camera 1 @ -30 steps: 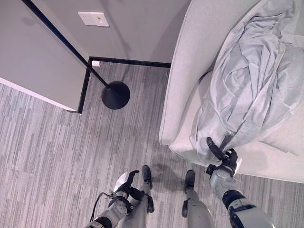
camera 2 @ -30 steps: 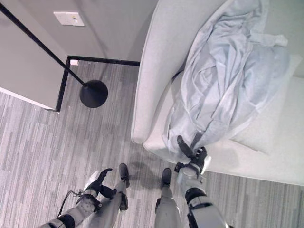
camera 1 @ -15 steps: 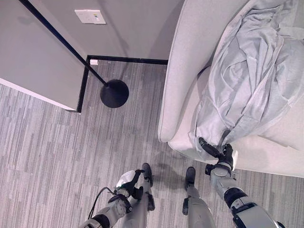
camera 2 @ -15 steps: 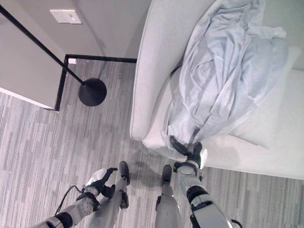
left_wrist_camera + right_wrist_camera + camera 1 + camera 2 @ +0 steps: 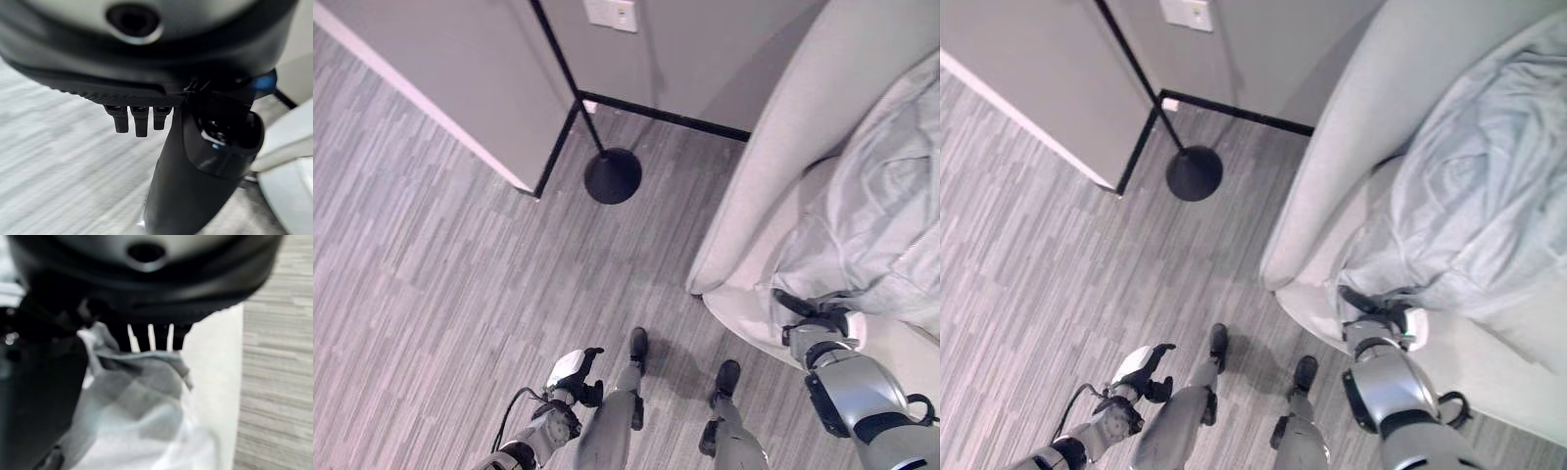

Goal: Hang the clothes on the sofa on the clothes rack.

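Clothing, a pale grey garment point(image 5: 886, 220), lies heaped on the seat and against the back of a light grey sofa point(image 5: 773, 147), its lower edge spilling over the front corner of the cushion. At that lower edge the right hand point(image 5: 820, 315) has its dark fingers point(image 5: 1359, 299) spread open at the fabric, and the right wrist view shows a fold of the cloth point(image 5: 146, 396) bunched between the thumb and the row of fingers, but the hand is still open around the garment while the rest of it rests on the sofa. The left hand point(image 5: 574, 374) hangs low beside the robot, well apart from the sofa, over the striped grey floor point(image 5: 440, 255); its black thumb stands out and its fingers are loosely bent with nothing between them, as the left wrist view also shows. Across the floor, well away from the sofa, the round black base point(image 5: 612, 176) of the clothes rack sits near the corner of a grey wall point(image 5: 460, 69), with its thin black pole point(image 5: 563, 64) rising up past a white wall socket point(image 5: 612, 14).
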Motion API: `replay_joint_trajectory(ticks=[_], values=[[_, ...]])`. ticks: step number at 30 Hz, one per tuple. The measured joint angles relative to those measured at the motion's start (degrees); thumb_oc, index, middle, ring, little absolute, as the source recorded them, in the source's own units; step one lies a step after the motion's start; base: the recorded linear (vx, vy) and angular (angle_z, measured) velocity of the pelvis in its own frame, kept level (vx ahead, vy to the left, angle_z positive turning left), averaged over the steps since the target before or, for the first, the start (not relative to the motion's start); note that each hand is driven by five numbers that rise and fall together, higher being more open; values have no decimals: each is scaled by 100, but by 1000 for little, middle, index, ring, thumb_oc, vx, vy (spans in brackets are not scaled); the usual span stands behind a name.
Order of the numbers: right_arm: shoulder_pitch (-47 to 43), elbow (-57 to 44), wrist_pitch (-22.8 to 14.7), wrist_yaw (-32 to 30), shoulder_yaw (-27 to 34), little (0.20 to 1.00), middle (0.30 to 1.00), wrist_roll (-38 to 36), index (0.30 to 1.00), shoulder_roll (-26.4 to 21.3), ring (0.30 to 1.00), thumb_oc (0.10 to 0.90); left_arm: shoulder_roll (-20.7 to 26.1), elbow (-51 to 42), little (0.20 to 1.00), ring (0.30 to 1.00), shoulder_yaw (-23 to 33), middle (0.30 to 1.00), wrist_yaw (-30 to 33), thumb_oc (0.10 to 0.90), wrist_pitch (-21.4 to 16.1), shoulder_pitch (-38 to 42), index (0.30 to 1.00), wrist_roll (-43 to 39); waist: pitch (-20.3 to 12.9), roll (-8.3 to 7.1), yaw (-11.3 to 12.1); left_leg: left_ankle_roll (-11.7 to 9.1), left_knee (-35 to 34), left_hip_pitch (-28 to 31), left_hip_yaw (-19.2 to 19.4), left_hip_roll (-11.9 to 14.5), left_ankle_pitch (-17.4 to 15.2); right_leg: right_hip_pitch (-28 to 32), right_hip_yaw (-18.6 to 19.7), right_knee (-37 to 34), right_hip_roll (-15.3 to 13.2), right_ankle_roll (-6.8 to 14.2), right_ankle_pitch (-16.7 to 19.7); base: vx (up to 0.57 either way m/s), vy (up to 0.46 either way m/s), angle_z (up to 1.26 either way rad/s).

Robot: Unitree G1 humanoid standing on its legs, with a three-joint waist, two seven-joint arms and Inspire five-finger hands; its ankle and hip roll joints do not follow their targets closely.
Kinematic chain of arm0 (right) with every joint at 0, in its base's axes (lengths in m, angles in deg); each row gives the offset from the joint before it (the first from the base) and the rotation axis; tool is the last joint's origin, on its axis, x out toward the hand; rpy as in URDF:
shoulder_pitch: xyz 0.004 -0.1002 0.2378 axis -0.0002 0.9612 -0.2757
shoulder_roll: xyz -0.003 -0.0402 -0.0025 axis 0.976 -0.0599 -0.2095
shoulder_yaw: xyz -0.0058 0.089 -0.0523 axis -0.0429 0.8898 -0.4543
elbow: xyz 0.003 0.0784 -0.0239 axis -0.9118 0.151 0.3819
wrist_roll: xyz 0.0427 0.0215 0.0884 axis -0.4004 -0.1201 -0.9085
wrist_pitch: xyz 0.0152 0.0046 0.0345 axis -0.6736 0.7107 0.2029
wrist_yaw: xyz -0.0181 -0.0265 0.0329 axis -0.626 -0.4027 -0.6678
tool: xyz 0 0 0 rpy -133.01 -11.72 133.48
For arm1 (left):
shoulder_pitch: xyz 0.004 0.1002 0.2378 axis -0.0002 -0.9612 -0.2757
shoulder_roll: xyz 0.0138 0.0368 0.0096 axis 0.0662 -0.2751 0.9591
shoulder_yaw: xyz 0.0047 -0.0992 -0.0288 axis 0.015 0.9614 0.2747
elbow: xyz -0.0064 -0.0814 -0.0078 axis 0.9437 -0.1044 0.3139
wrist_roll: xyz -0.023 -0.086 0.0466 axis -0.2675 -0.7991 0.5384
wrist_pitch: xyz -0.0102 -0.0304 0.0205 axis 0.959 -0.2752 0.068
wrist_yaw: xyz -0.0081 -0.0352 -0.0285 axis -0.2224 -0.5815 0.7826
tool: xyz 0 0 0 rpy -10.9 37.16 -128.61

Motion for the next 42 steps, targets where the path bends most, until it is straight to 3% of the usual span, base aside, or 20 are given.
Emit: replay_joint_trajectory(ticks=[5, 7, 9, 11, 18, 23, 25, 26, 29, 33, 35, 40, 42], values=[[-786, -6, 2, 4, 59, 900, 900, -35, 900, -276, 900, 800, -136, 254, 900, 900, -119, 900, -10, 800, 26, -104, 900, 34, -60, 87, 50, 37, 4, -153, -231, -136, 252, 7, -288, 1, -87, 107, -14, 35, 86, 28], [-932, 10, 3, -2, 61, 900, 900, -205, 900, -266, 900, 800, -129, 199, 900, 900, -251, 900, -4, 800, 64, 35, 900, 33, -60, 86, 225, 131, 6, -188, -275, -229, 320, 26, -385, 3, -135, 168, -3, 35, 122, 29], [-935, 160, 0, 42, 57, 691, 691, -275, 691, -333, 691, 660, -131, 189, 900, 900, -277, 900, -6, 800, 64, 141, 900, 33, -58, 83, 226, 147, 6, -190, -349, -287, 332, 76, -458, 3, -173, 200, -26, 25, 74, 23], [-952, 243, 0, 59, 55, 300, 300, -380, 300, -371, 300, 400, -114, 125, 900, 900, -277, 900, -3, 800, 64, 236, 900, 31, -57, 81, 238, 147, 6, -190, -398, -308, 332, 98, -501, 3, -185, 207, -31, 14, 56, 14], [-951, 262, -64, 669, -164, 300, 300, -1052, 300, -287, 300, 400, -49, 97, 900, 900, -253, 900, -10, 800, 57, 408, 900, -7, -59, 0, 233, 120, 5, -210, -434, -308, 314, 93, -581, 2, -192, 219, -33, 10, 51, 2], [-735, 209, -423, 1029, 118, 300, 300, -1794, 300, -196, 300, 400, -22, 106, 900, 900, -236, 900, -54, 800, 62, 346, 900, -147, -99, -110, 227, 113, 6, -308, -406, -313, 322, -6, -572, 3, -212, 225, -27, -2, 15, -1], [-444, -102, -776, 1114, 306, 300, 300, -2294, 300, 24, 300, 400, -22, 106, 900, 900, -135, 900, -58, 800, 68, 306, 900, -176, -113, -147, 143, 114, 8, -305, -386, -309, 323, -16, -549, 3, -203, 228, -25, -21, 0, -3], [210, -881, -1126, 1197, 473, 300, 300, -2677, 300, 152, 300, 400, -18, 95, 900, 900, -10, 900, -55, 800, 83, 259, 900, -192, -140, -206, 140, 134, 7, -282, -366, -296, 337, -10, -504, 2, -215, 235, -32, -26, -2, -14], [798, -1782, -1353, 1420, 838, 300, 300, -3295, 300, 612, 300, 400, -17, 53, 900, 900, 186, 900, -104, 800, 103, 196, 900, -232, -129, -274, 38, 137, 8, -231, -254, -264, 336, -13, -425, 2, -189, 240, -36, 11, -46, -14], [2088, -3599, -1690, 1680, 714, 300, 300, -3766, 300, 957, 300, 400, -12, -16, 900, 900, 327, 900, -160, 800, 114, 99, 900, -263, -112, -415, -85, 122, 6, -80, -105, -217, 301, 50, -269, 1, -173, 250, -45, -35, -49, -19], [2309, -4039, -1827, 1878, 649, 300, 300, -3894, 300, 1110, 300, 400, 27, 45, 900, 900, 429, 900, -178, 800, 132, 74, 900, -281, -116, -466, -279, 123, 6, 22, -84, -182, 286, 133, -254, 1, -167, 250, -46, -42, -31, -11], [2866, -6075, -2029, 1920, 570, 300, 300, -3950, 300, 936, 300, 400, 44, -77, 900, 900, 729, 900, -292, 800, 173, -86, 900, -279, -122, -527, -345, 103, 3, 366, 77, -155, 178, 395, -108, 0, -179, 233, -41, -46, -35, -15], [2946, -6991, -2397, 2147, 573, 300, 300, -3737, 300, 865, 300, 400, 64, -255, 900, 900, 914, 900, -295, 800, 175, -334, 900, -288, -201, -615, -358, 129, -2, 498, 114, -165, 155, 498, -51, -5, -204, 242, -81, 43, -39, -9]])
